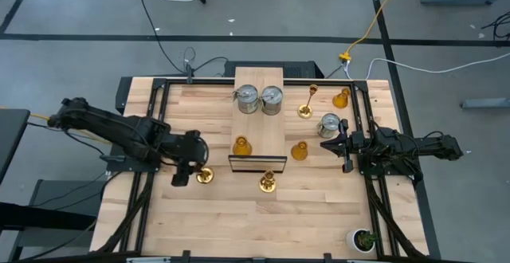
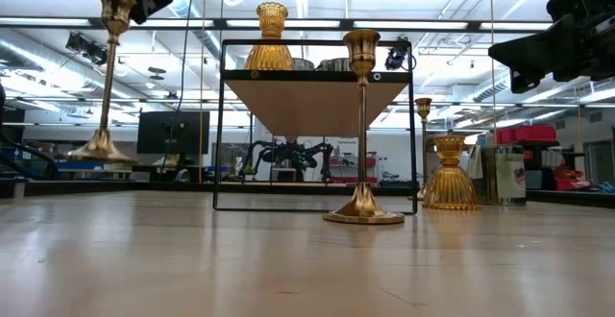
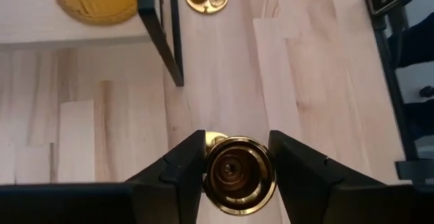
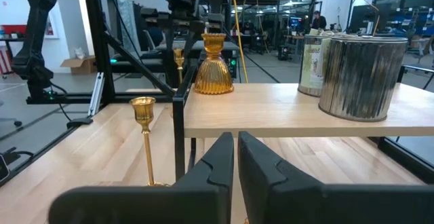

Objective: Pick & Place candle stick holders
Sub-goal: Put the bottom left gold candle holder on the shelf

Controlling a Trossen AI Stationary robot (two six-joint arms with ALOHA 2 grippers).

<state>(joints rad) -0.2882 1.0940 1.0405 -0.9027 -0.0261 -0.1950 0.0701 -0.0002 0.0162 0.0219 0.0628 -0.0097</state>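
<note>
Wooden table (image 1: 239, 215) carries a small raised shelf (image 1: 260, 107) with two silver cans (image 1: 260, 100) and an amber holder (image 1: 241, 146) on top. Left gripper (image 3: 239, 173) clamps a gold candlestick (image 3: 237, 176) left of the shelf; right gripper (image 4: 234, 159) hovers on the opposite side, fingers pressed together on nothing

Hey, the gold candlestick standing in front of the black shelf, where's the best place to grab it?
Grip the gold candlestick on its slender stem just under the cup, coming from above; it stands upright on a round base, clear of the black shelf.
</note>
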